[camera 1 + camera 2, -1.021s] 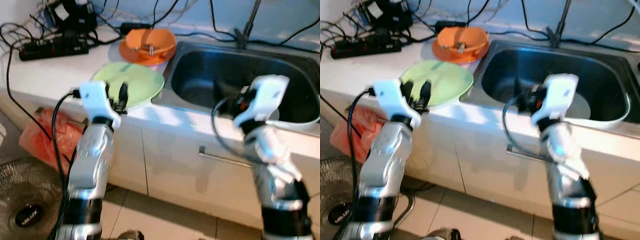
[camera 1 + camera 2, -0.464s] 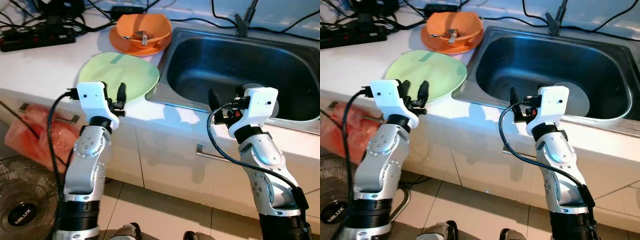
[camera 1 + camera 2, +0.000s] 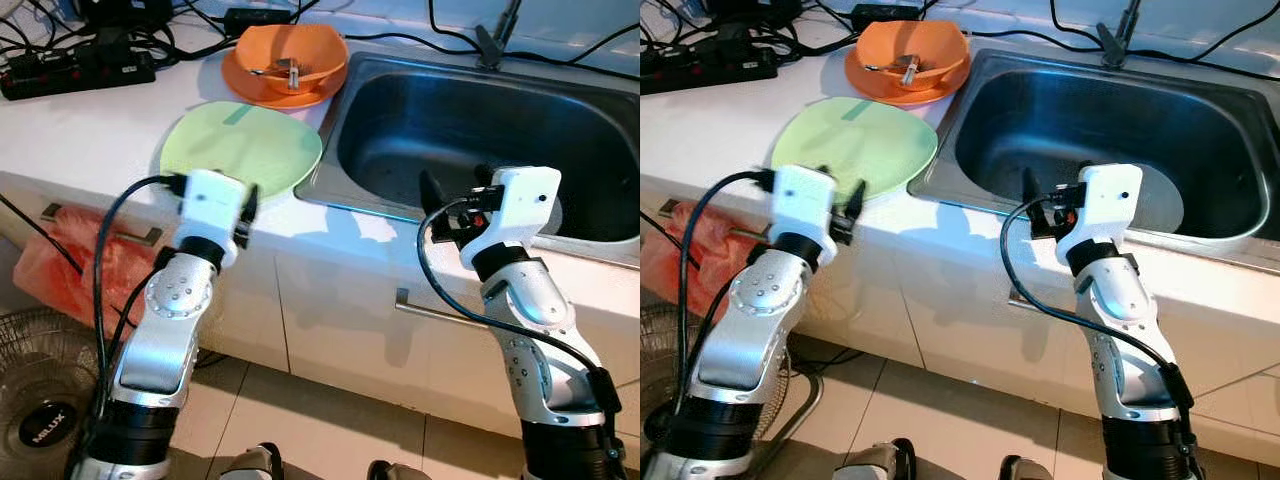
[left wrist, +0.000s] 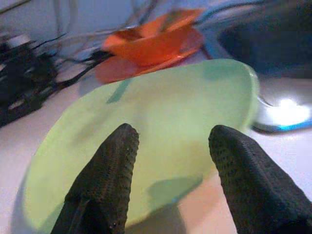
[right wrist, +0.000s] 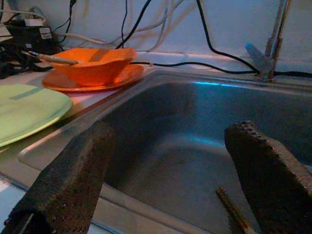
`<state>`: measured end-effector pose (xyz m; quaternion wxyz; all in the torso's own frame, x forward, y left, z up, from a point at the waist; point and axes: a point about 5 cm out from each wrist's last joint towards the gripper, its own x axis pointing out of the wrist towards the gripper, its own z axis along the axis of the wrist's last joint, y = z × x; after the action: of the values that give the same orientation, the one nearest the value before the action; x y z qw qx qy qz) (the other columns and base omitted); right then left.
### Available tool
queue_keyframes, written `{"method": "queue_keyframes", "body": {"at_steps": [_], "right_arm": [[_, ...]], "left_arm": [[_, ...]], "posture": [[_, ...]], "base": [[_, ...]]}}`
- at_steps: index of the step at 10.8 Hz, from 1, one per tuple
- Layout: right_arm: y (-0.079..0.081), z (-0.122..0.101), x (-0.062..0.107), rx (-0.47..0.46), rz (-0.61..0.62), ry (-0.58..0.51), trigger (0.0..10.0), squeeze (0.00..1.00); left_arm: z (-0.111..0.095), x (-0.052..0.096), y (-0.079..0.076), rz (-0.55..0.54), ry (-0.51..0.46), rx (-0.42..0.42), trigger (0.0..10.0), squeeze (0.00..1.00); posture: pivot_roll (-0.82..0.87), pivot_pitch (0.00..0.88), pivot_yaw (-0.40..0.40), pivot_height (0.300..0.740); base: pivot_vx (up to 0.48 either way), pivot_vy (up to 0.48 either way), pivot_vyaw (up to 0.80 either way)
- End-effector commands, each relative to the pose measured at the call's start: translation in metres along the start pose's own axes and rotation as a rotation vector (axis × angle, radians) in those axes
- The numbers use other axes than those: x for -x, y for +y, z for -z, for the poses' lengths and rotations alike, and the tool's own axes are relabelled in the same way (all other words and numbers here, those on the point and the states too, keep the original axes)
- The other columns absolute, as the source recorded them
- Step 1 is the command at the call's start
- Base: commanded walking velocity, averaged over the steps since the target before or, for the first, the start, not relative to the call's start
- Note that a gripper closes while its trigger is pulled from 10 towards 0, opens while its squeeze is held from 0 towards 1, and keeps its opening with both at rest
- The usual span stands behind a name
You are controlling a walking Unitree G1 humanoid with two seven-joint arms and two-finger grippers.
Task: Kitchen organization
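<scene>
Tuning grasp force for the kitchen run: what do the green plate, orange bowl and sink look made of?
Green plate: probably plastic or melamine, matte pale green, no sharp highlights.
Orange bowl: likely plastic too, smooth, slightly glossy, thin wavy rim; it sits on a matching orange plate.
Sink: stainless steel, brushed grey with bluish reflections on its walls.

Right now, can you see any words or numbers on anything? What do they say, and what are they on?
"MILUX": white letters on the round black hub of the floor fan, as best I can read it; the letters are small.
White label on a black box among the cables: too blurred to read.
Green plate, orange bowl, sink: no writing that I can see.
</scene>
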<state>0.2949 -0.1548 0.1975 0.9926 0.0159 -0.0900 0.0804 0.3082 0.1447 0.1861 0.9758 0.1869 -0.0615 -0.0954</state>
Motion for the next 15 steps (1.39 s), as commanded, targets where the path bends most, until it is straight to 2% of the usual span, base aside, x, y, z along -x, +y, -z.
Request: {"method": "queue_keyframes", "body": {"at_steps": [1,2,3,4,5,7,8,9,12,13,14,15], "right_arm": [[0.0,-0.005,0.001,0.0,0.007,-0.01,10.0,0.0],[0.002,-0.006,0.0,-0.004,-0.005,-0.013,10.0,0.0],[0.003,-0.007,0.0,0.0,-0.012,-0.016,10.0,0.0],[0.001,-0.007,0.0,0.003,-0.01,-0.012,10.0,0.0],[-0.001,-0.007,0.0,0.006,-0.008,-0.009,10.0,0.0],[0.003,-0.013,-0.001,-0.024,-0.045,-0.006,10.0,0.0],[0.007,-0.015,0.001,-0.058,-0.078,0.013,10.0,0.0],[0.014,-0.015,0.007,-0.088,-0.168,0.057,10.0,0.0],[0.023,-0.012,0.023,-0.073,-0.299,0.129,10.0,0.0],[0.023,-0.012,0.024,-0.077,-0.303,0.132,10.0,0.0],[0.024,-0.015,0.024,-0.088,-0.301,0.131,10.0,0.0],[0.024,-0.017,0.024,-0.093,-0.296,0.125,10.0,0.0]], "left_arm": [[0.0,0.0,-0.004,0.048,0.011,-0.031,10.0,0.0],[0.002,-0.002,-0.004,0.055,0.016,-0.009,10.0,0.0],[0.001,-0.003,-0.003,0.056,-0.001,0.004,10.0,1.0],[0.0,-0.005,0.0,0.056,0.001,-0.004,10.0,1.0],[0.002,-0.007,0.003,0.064,0.01,-0.048,10.0,1.0],[0.005,-0.017,0.015,0.107,0.019,-0.178,10.0,1.0],[0.007,-0.02,0.018,0.13,0.039,-0.197,10.0,0.79],[0.009,-0.022,0.023,0.16,0.037,-0.214,10.0,0.0],[0.023,-0.023,0.024,0.319,0.041,-0.324,10.0,0.0],[0.024,-0.023,0.024,0.34,0.044,-0.324,3.8,0.0],[0.031,-0.022,0.021,0.406,0.052,-0.336,0.0,0.0],[0.034,-0.021,0.02,0.423,0.057,-0.342,0.0,0.0]], "posture": [[0.03,0.169,0.009,0.74],[0.03,0.169,0.011,0.74],[0.02,0.169,0.011,0.74],[0.02,0.168,0.011,0.74],[0.02,0.166,0.012,0.74],[0.02,0.163,0.017,0.74],[0.02,0.162,0.022,0.74],[0.02,0.164,0.032,0.74],[0.01,0.172,0.042,0.74],[0.01,0.171,0.043,0.74],[0.01,0.172,0.047,0.74],[0.01,0.173,0.05,0.74]], "base": [[0.0,0.0,0.0],[0.0,0.0,0.0],[0.0,0.0,0.0],[0.0,0.0,0.0],[0.0,0.0,0.0],[0.0,0.0,0.0],[0.0,0.0,0.0],[0.0,0.0,0.0],[0.0,0.0,0.0],[0.0,0.0,0.0],[0.0,0.0,0.0],[0.0,0.0,0.0]]}}
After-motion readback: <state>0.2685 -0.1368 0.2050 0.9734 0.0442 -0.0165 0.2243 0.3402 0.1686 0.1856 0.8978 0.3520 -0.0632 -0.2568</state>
